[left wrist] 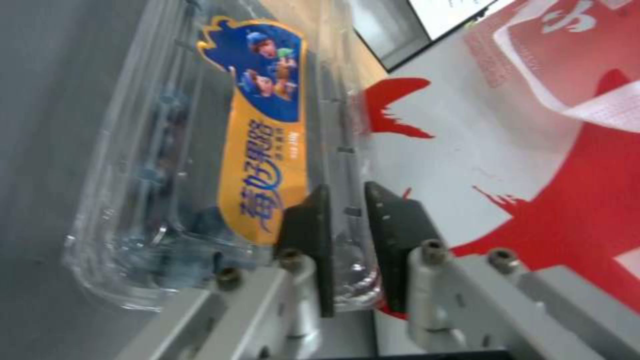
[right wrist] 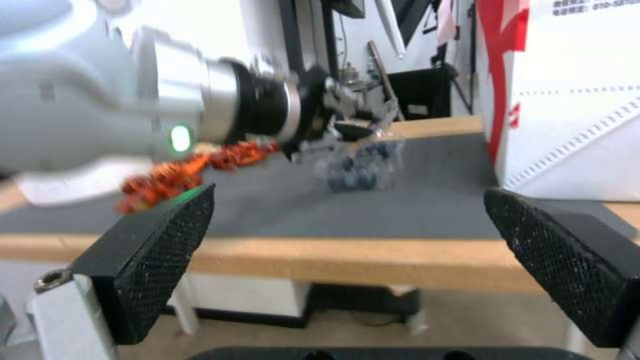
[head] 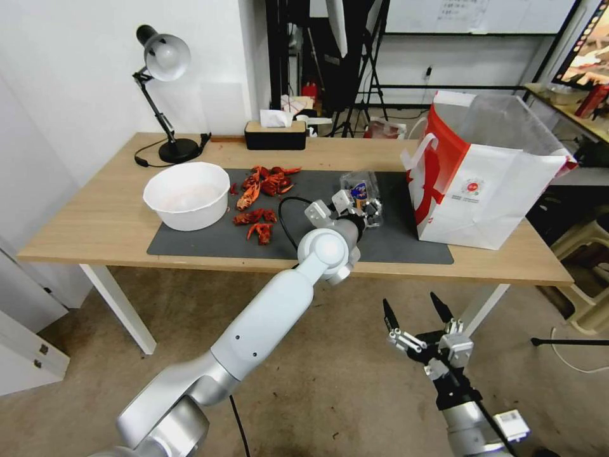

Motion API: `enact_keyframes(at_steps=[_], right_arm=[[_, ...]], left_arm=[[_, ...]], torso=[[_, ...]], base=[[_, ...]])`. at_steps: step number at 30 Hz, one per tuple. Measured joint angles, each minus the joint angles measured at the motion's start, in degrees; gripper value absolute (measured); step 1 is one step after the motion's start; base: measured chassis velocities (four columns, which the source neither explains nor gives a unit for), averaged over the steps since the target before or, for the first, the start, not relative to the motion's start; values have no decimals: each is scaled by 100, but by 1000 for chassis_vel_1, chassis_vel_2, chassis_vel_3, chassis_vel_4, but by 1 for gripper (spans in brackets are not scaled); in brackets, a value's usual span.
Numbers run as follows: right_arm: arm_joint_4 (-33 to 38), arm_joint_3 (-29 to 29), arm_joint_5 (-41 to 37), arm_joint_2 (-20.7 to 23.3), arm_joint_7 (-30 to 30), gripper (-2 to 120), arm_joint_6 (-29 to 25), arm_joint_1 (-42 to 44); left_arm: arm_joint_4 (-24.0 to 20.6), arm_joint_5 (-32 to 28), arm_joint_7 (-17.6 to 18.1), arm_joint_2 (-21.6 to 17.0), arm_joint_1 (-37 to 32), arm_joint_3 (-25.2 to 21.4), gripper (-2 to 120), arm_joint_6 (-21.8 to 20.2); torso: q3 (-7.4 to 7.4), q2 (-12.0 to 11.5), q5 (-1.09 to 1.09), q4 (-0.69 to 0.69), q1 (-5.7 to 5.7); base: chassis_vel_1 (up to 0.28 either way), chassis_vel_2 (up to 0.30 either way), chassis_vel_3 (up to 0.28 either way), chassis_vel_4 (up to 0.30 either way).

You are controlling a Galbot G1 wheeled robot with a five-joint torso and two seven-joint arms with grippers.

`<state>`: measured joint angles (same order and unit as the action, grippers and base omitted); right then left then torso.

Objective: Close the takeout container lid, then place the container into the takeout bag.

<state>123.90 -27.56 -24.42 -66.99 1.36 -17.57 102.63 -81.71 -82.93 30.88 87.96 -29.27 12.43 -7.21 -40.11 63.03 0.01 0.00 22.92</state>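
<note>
The takeout container [head: 360,192] is a clear clamshell with dark blueberries, on the dark mat just left of the takeout bag [head: 488,190]. Its lid [left wrist: 267,135], with a blue and orange label, lies down over the tray. My left gripper [head: 359,212] reaches in from the front and is closing on the container's clear plastic edge [left wrist: 350,235]; the left wrist view shows the two black fingers [left wrist: 310,230] still apart around it, with the bag [left wrist: 533,150] right behind. The right wrist view shows the blueberries [right wrist: 357,172] under the left gripper [right wrist: 353,120]. My right gripper [head: 409,303] hangs open below the table's front edge.
A white bowl [head: 187,193] and red crayfish shells [head: 260,197] sit on the mat [head: 209,240] to the left. A black cable [head: 283,219] loops beside my left wrist. A black tissue box [head: 275,135] and a desk lamp [head: 166,63] stand at the back of the table [head: 95,222].
</note>
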Motion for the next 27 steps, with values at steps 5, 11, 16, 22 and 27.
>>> enact_keyframes(at_steps=[5,11,16,22,27], right_arm=[[172,-260,-861,173,305,100,395,-225],[322,-669,-2787,492,494,100,1158,-869],[402,-732,-4152,797,-68,100,1607,-1548],[380,-522,-5668,1139,-1040,100,2178,-2379],[76,-325,-6033,1348,-1305,100,2507,-2980]], left_arm=[[20,42,94,-10,26,24,0,-12],[70,117,246,-40,60,47,0,-51],[71,121,280,-98,61,60,0,-77],[77,114,280,-118,67,48,0,-75],[81,110,282,-126,81,48,0,-67]], torso=[[0,0,0,0,0],[0,0,0,0,0],[0,0,0,1,0],[0,0,-1,0,0],[0,-1,0,0,0]], base=[[0,0,0,0],[0,0,0,0],[0,0,0,0],[0,0,0,0],[0,0,0,0]])
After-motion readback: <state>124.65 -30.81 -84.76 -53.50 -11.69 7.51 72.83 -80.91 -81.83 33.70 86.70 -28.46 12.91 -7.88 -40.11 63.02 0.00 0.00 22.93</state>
